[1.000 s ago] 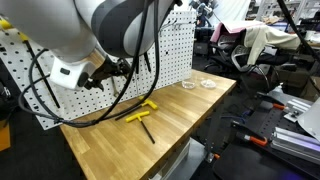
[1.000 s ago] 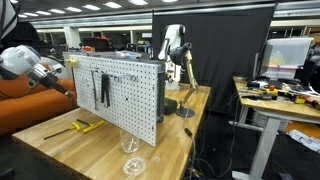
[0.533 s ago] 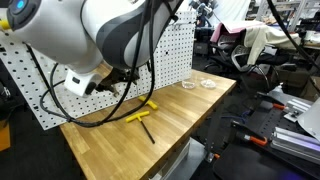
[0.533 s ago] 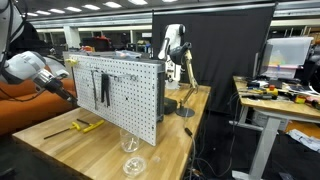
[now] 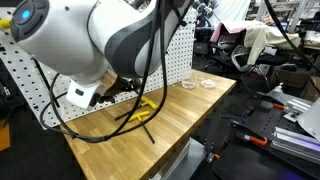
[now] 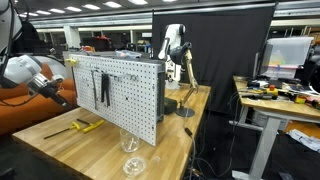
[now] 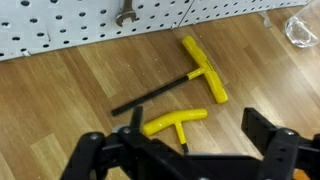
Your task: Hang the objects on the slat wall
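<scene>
Arm (image 5: 120,40) stooped ovr bench (image 5: 195,112); claw (image 7: 185,150) spread wide abv T-tools (image 7: 205,68).

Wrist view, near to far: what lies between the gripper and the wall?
The open gripper → nearer yellow T-handle tool → farther yellow T-handle tool, its black shaft pointing left → white pegboard, with a grey wrench hanging on it.

Glossy white arm (image 5: 110,40), black cables (image 5: 50,108)
</scene>
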You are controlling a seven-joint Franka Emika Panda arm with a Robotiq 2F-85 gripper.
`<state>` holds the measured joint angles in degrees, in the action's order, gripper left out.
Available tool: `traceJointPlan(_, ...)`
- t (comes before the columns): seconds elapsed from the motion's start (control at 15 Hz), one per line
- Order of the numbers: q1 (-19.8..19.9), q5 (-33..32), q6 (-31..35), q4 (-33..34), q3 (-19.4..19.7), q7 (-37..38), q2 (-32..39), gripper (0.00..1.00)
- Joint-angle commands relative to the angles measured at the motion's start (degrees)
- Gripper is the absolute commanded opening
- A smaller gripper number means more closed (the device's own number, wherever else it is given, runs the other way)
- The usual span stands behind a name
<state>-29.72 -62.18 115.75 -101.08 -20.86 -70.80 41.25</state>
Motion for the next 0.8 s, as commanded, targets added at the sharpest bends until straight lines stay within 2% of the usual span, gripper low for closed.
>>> traceJointPlan(0.0,2.59,-0.30,6.39,-3.29,-1.23,-3.62,-0.63,1.00)
traceJointPlan(0.2,3.84,0.66,8.84,-5.36,-1.04,-6.35,-0.88,1.00)
traceJointPlan(0.6,6.36,4.52,7.64,-7.64,-1.63,-14.31,-1.65,1.00)
traceJointPlan(0.67,4.41,2.76,6.62,-5.90,-0.06,-11.51,-0.32,1.00)
traceJointPlan(0.73,4.44,2.99,6.61,-5.90,-0.07,-11.83,-0.31,1.00)
